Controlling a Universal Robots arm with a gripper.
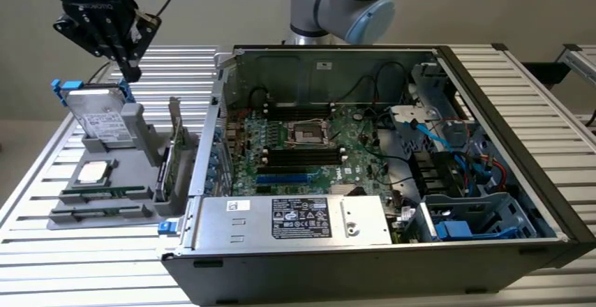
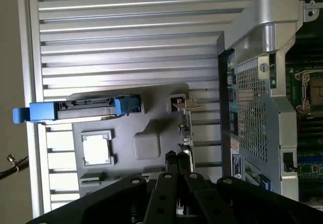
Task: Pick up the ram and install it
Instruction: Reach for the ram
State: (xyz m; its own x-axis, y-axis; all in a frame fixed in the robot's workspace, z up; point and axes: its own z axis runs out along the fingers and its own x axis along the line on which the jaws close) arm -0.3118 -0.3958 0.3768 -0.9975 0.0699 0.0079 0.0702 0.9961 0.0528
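The gripper (image 1: pixel 128 72) hangs in the upper left of the exterior view, above the upright hard drive (image 1: pixel 100 115) with the blue brackets. Its fingers (image 2: pixel 170 158) are pressed together and hold nothing. The ram (image 1: pixel 105 192) is well apart from it, low in the left part of the exterior view. It lies in a groove of the gray holder (image 1: pixel 65 220), just in front of the square processor chip (image 1: pixel 93 172), and it is not yet picked up. I think the first danger is the way down. The hard drive stands between the gripper and the ram, and the upright card (image 1: pixel 174 139) with the metal bracket is near at the side, so a straight descent could hit one of them. With the fingers together the gripper cannot take the stick at all and would only push on it. The second danger is the grasp. The ram sits deep in its groove and little of its edge is free, so a pinch could slip, or lift it tilted. A tilted stick would probably not go cleanly into the black slots (image 1: pixel 300 157) on the board inside the open computer case (image 1: pixel 317 70), and pressing it could bend it. The ram looks like a long, thin, narrow green strip. Its chips are too small to tell here.
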